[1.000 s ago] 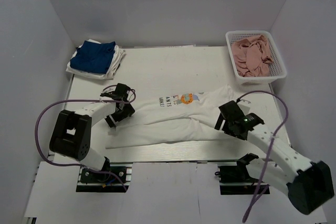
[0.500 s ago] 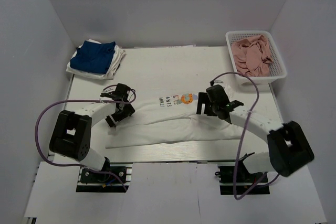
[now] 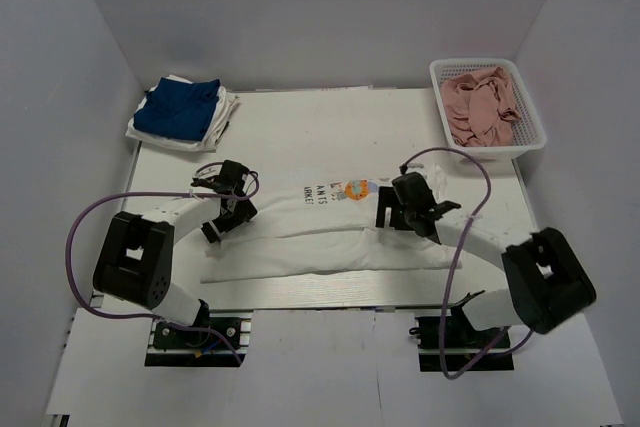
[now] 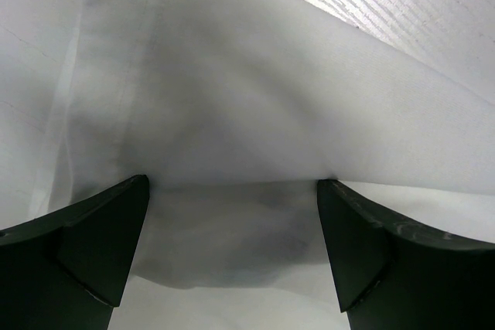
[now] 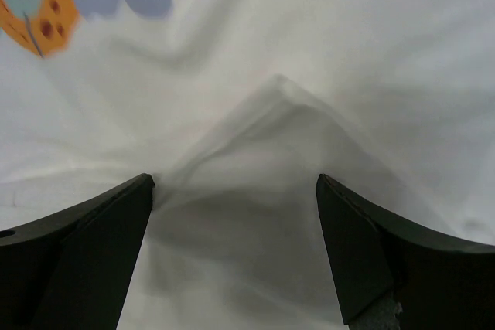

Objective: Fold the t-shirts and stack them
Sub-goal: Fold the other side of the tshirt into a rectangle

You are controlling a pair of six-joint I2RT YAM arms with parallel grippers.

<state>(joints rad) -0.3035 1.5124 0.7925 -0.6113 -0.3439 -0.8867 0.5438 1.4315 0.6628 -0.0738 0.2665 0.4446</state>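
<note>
A large white t-shirt (image 3: 320, 237) with a small colourful print (image 3: 355, 188) and dark lettering lies folded lengthwise across the middle of the table. My left gripper (image 3: 233, 213) stands open at its left end, with white cloth (image 4: 232, 137) bunched between the dark fingers (image 4: 93, 245). My right gripper (image 3: 388, 209) is open too, low over the shirt just right of the print. A raised fold of cloth (image 5: 271, 129) sits between its fingers (image 5: 371, 253), and the orange print (image 5: 39, 5) shows at the upper left. A royal-blue t-shirt (image 3: 180, 107) lies on another white one (image 3: 225, 117) at the back left.
A white mesh basket (image 3: 530, 142) holding pink cloth (image 3: 482, 105) stands at the back right corner. Purple cables (image 3: 85, 227) loop from both arms. White walls close in the table on three sides.
My right arm has swung left from the shirt's right end to just right of the print. The left arm has stayed put. Both grippers remain open.
</note>
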